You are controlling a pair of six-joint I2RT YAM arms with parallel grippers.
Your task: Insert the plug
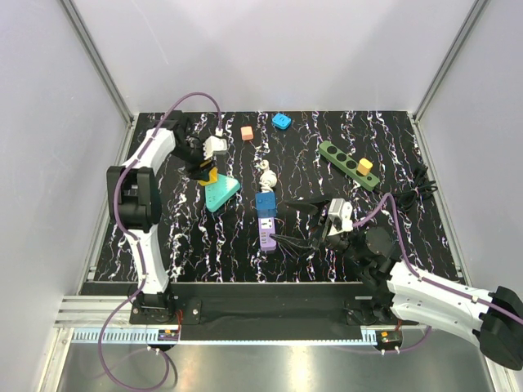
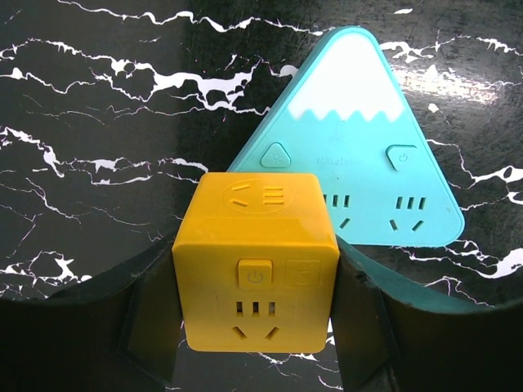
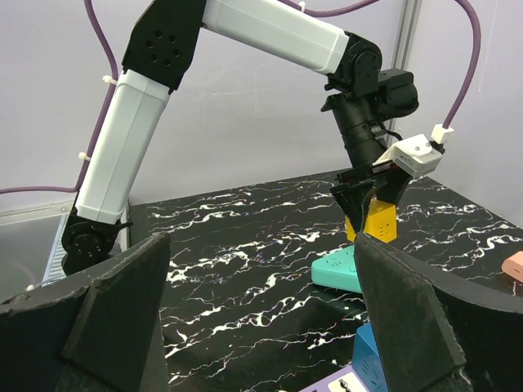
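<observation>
The yellow cube socket (image 2: 256, 261) was clamped by the left fingers (image 2: 147, 318) beside the teal triangular power strip (image 2: 359, 163), while the right fingers (image 3: 122, 302) were spread wide, empty.

There were three power strips: teal strip (image 1: 222, 193), purple strip (image 1: 267, 237), green strip (image 1: 338, 154). Five cubes: a yellow cube (image 2: 255, 245) in the left tool (image 1: 204, 170), a second yellow cube (image 1: 364, 167), two blue cubes (image 1: 282, 121), one orange cube (image 1: 247, 132).

Teal triangular plastic power strip (image 2: 359, 155), one corner hidden behind the yellow plastic cube adapter (image 2: 256, 261), purple socket strip (image 3: 335, 385) and pink block (image 3: 515, 265) clipped by the right wrist view's edges.
</observation>
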